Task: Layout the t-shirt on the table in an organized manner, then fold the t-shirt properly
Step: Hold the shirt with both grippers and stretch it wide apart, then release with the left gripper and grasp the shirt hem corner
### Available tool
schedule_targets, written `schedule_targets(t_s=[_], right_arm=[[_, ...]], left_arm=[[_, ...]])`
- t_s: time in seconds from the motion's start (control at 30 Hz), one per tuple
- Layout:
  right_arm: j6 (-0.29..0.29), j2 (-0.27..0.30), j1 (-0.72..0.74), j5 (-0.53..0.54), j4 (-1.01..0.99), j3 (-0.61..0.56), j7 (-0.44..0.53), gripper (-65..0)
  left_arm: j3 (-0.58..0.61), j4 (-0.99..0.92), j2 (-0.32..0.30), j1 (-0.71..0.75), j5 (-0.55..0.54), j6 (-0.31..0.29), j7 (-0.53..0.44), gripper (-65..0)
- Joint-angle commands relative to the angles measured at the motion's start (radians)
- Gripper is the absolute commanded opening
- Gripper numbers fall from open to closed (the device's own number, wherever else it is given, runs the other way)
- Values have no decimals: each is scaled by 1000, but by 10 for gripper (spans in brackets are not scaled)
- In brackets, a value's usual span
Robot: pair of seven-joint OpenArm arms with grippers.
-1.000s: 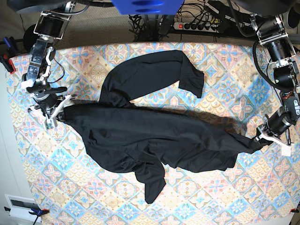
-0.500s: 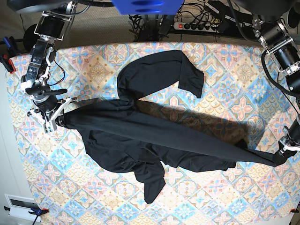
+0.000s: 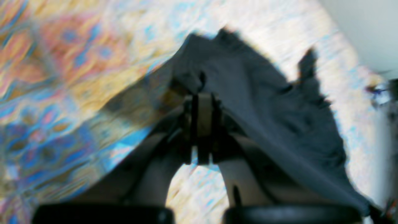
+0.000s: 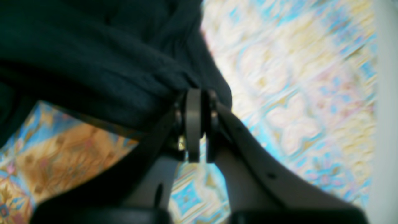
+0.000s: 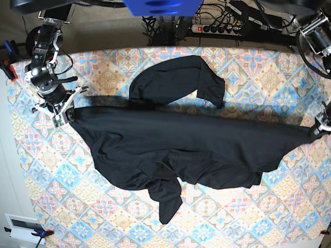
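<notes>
The black t-shirt (image 5: 176,150) lies stretched across the table (image 5: 248,72), its upper edge pulled into a nearly straight line between my two grippers. One sleeve curls toward the far side and another part hangs toward the near edge. At the base view's left, my right gripper (image 5: 66,118) is shut on one end of the shirt; the right wrist view shows its jaws clamped on bunched black cloth (image 4: 93,62). At the base view's right edge, my left gripper (image 5: 316,129) is shut on the other end, with fabric (image 3: 264,102) trailing from its jaws in the blurred left wrist view.
A power strip (image 5: 217,28) with cables lies behind the table's far edge. A blue mount (image 5: 163,6) hangs over the far middle. A white box (image 5: 23,227) sits off the near left corner. My left gripper is close to the table's right edge.
Both grippers have moved toward the far side and further apart. The shirt's held edge has gone from a slanted rope to a taut, almost level line, and the body has spread wider.
</notes>
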Motion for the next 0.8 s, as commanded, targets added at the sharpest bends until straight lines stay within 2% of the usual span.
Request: schedule_targets(t_s=[0.0,0.13,0.23,0.37,0.47,0.6,0.77], right_arm=[[-8,18,-5,2,20,-6,18,-650],[-8,18,-34,2,20,-90,18,-650],[-8,18,-31,-3,17,-144,18,-650],[-10,18,-26,-4,2,-195,18,-650],[-10,18,-26,-4,-7,-204,-8,-650],[-10,18,-26,-4,-7,-204,-35,-650],[-10,21,-26,-4,-7,-199,-35,-650]], left_arm=[[-12,17,-40,22,-11,-2,-28,-650],[-10,12,-43,137,22,-2,-42,-650],[24,11,-4,203,108,-2,-135,-650],[179,8,40,243,250,-2,-231,-650],[274,-44,57,246,329,-2,-260,-650],[376,-120,35,222,365,-2,-260,-633],[404,-121,-38,197,352,-2,-244,-520]])
